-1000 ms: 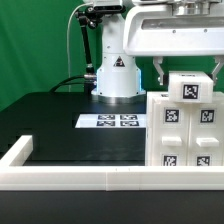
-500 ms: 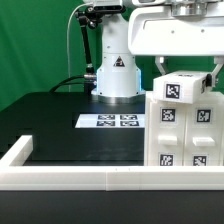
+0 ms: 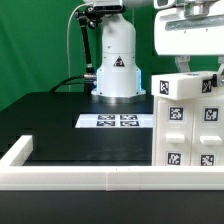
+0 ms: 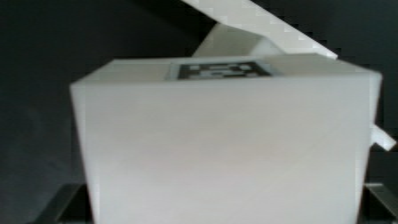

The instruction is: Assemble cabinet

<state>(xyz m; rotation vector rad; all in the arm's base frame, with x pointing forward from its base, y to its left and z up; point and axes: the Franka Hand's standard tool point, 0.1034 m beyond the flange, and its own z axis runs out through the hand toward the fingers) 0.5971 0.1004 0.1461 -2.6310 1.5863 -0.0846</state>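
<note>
Gripper (image 3: pixel 198 72) fingers in the exterior view straddle the top block of the cabinet (image 3: pixel 190 125), one finger on each side of it, and they look pressed against it, though actual contact is hard to confirm at this size. The cabinet stands on the black worktop (image 3: pixel 70 130) at the exterior view's right, just behind the white rail (image 3: pixel 80 180), with the marker board (image 3: pixel 112 121) lying apart toward the robot base. Smooth, stiff plastic like this is probably light but slippery, so flat opposite faces give the safest hold.

From the wrist view, the cabinet's top block fills the picture, a tag (image 4: pixel 222 71) on its upper face. Both fingertips show at the lower left and right edges here. Loose blocks inside could shift if tilted.
</note>
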